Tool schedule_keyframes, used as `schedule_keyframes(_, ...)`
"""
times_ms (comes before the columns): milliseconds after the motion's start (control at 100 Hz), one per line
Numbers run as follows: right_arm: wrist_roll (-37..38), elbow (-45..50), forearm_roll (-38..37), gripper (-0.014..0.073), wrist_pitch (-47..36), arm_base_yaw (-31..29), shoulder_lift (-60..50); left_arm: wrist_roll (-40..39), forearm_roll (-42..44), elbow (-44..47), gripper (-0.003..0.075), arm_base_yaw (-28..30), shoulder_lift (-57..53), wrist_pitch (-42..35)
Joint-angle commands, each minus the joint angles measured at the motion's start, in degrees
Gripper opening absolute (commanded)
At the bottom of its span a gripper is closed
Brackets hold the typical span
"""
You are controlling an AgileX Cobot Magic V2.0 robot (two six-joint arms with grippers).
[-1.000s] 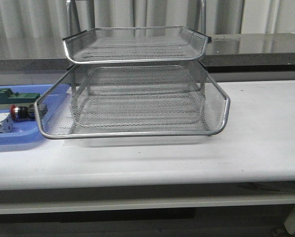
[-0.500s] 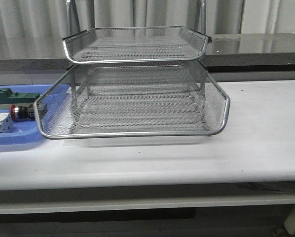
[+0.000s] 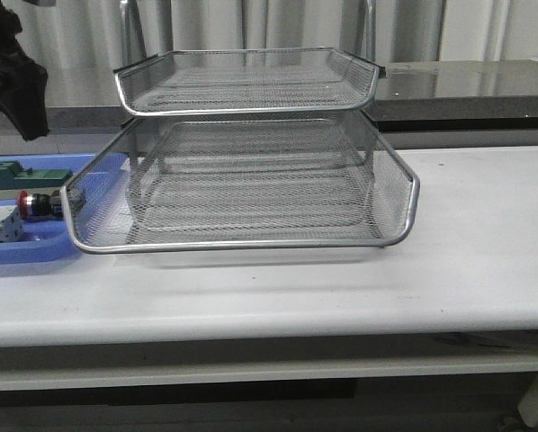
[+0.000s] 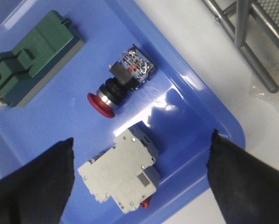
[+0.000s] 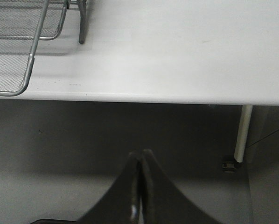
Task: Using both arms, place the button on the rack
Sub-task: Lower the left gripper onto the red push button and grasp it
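Work on this job has hardly begun: the button (image 4: 123, 79) lies on its side in the blue tray (image 4: 195, 121) on the worktop (image 3: 467, 252), next to a green block (image 4: 34, 56) and a white block (image 4: 123, 170), and the rack (image 3: 242, 180) has nothing in it. The left gripper (image 4: 139, 182) hangs above the tray with its fingers (image 4: 37, 182) spread wide and nothing held, while the right gripper (image 5: 138, 186) sits off past the worktop edge with its fingers pressed together, also holding nothing. I think the picking up, the carrying over and the setting down on the rack are all left to do.
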Motion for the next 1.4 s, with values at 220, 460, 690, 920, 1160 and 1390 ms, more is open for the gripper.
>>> schedule_keyframes(220,-0.15,-1.91,-0.63,-0.0068,-3.13,-0.24,0.10,4.57,-0.02,-12.78,0.0557,-0.05,7.20,0.46)
schedule_keyframes(460,-0.15,-1.91,-0.63,-0.0068,-3.13,-0.24,0.10,6.40,0.90,-15.77,0.0556,-0.05,11.87,-0.55)
schedule_keyframes(690,-0.15,-1.91,-0.63,-0.0068,-3.13,-0.24,0.10,6.53,2.97,-16.43,0.0556,-0.05,14.87,-2.00)
schedule_keyframes(920,-0.15,-1.91,-0.63,-0.0068,-3.13,-0.24,0.10,6.53,3.80,-16.43,0.0556,-0.05,16.75,-5.34)
schedule_keyframes(1160,-0.15,-1.91,-0.63,-0.0068,-3.13,-0.24,0.10,6.79,4.01,-16.43,0.0556,-0.05,19.19,-6.04)
schedule_keyframes(1390,-0.15,-1.91,-0.63,-0.0068,-3.13,-0.24,0.10,6.91,4.01,-16.43,0.0554,-0.05,20.21,-6.85)
